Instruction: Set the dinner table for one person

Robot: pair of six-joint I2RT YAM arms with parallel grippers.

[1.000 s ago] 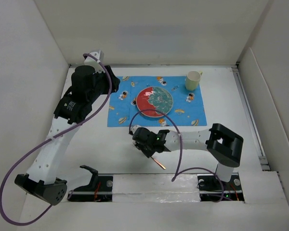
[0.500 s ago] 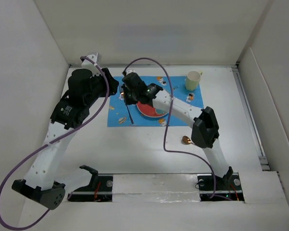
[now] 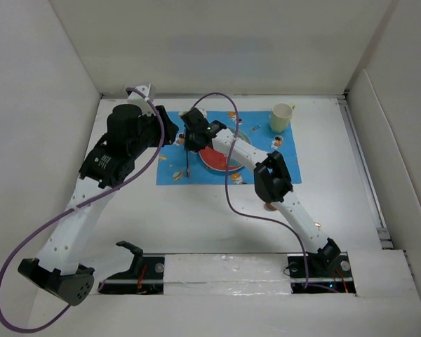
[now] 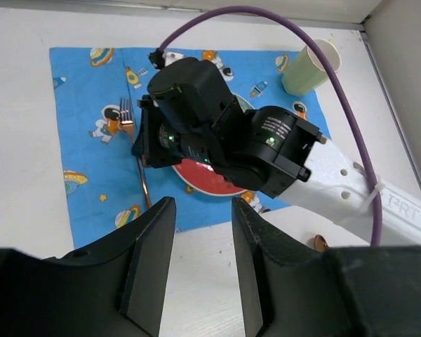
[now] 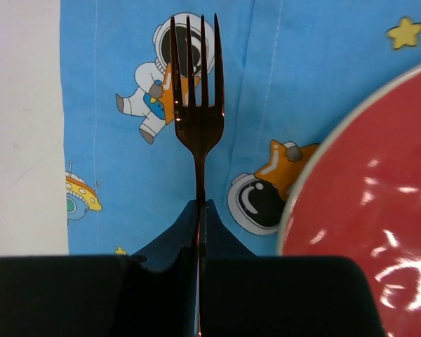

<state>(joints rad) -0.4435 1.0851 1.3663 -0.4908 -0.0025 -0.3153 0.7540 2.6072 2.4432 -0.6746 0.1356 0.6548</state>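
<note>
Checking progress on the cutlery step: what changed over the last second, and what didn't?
The right gripper, shut on the fork, swung from the near edge of the table out to the blue mat and now holds the fork just left of the plate. The left gripper stayed open by the mat's left side; plate, cup and mat did not move.

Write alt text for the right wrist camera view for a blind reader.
The right claw is shut on the handle of a dark fork, tines pointing away, over a blue astronaut-print placemat. A red plate lies at the picture's right.
</note>
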